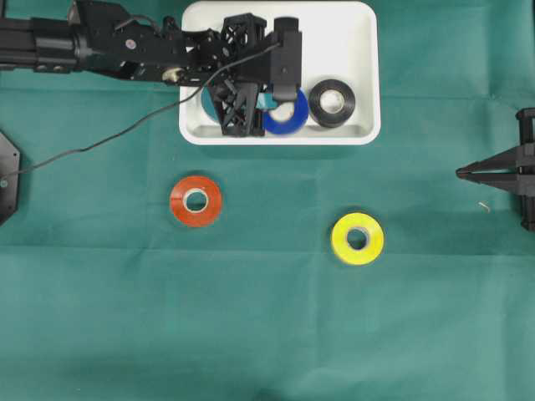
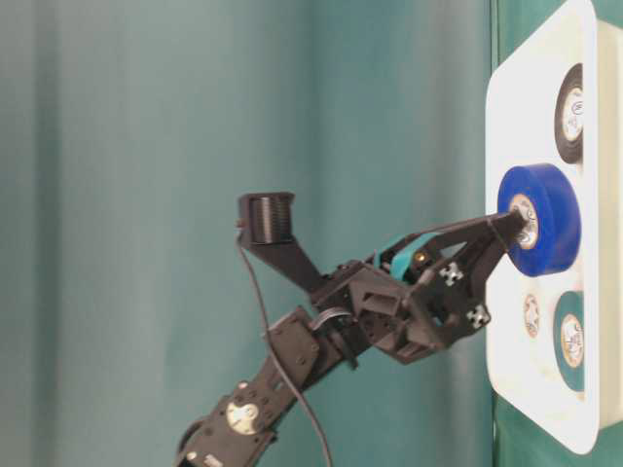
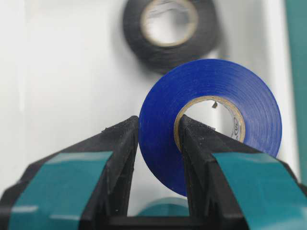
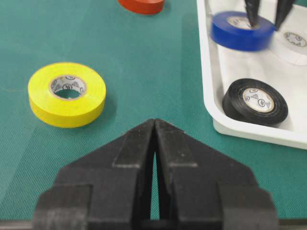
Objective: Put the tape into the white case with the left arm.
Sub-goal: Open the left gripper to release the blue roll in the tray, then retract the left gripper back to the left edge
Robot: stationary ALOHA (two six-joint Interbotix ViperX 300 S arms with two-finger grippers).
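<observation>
The white case [image 1: 334, 42] lies at the back middle of the green cloth. My left gripper [image 3: 158, 122] is over it, shut on a blue tape roll [image 3: 211, 96]: one finger sits in the core hole and the other presses on the outer wall. The blue tape roll [image 1: 291, 119] hangs slightly tilted inside the white case [image 2: 506, 117]. Whether it touches the floor I cannot tell. On the cloth lie an orange tape roll [image 1: 196, 200] and a yellow tape roll [image 1: 357, 238]. My right gripper [image 1: 461, 173] rests at the right edge, shut and empty.
Inside the case lie a black tape roll [image 1: 332, 102] at the right and a teal tape roll [image 1: 209, 104] at the left, partly under the left arm. A white roll [image 4: 295, 40] lies beside the blue one. A thin black cable [image 1: 100, 142] trails left over the cloth.
</observation>
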